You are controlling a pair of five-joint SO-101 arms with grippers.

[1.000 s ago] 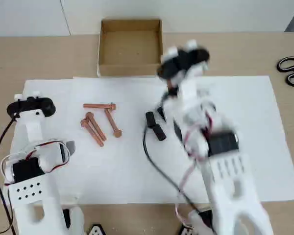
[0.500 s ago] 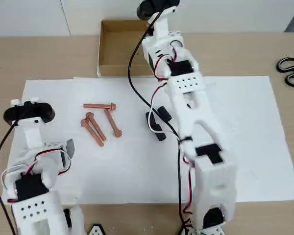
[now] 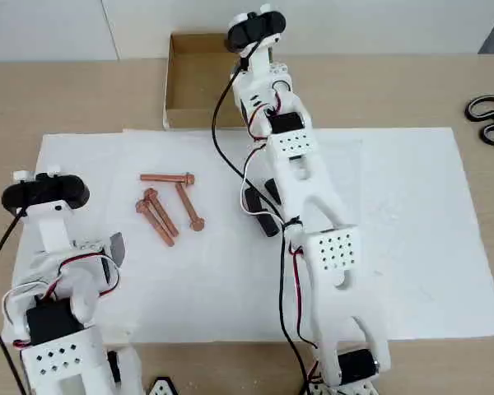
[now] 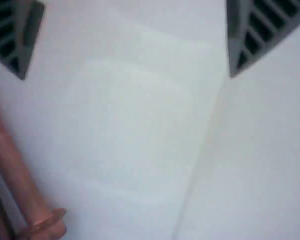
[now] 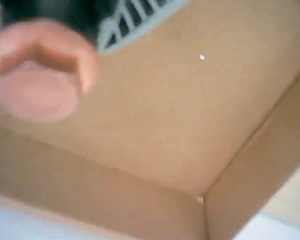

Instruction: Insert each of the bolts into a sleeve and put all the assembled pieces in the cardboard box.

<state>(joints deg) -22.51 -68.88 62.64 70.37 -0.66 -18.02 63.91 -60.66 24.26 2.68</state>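
Note:
My right gripper (image 3: 247, 81) hangs over the right part of the cardboard box (image 3: 199, 82). In the right wrist view it (image 5: 65, 22) is shut on a copper bolt (image 5: 37, 75) in a black sleeve (image 5: 45, 12), head toward the box floor (image 5: 180, 115). Several loose copper bolts (image 3: 169, 206) lie on the white paper, left of centre. Three black sleeves (image 3: 261, 212) rest beside the right arm, partly hidden by it. My left gripper (image 3: 113, 249) sits low at the paper's left side. In its wrist view it (image 4: 127, 74) is open over bare paper, a bolt (image 4: 20, 185) beside it.
A white paper sheet (image 3: 412, 214) covers the middle of the table. Scissors (image 3: 489, 115) lie at the far right edge. The right arm stretches from the front edge across the paper up to the box.
The right arm swung from the paper's middle up to the box, carrying the bolt and sleeve. The left arm pulled back slightly toward the left.

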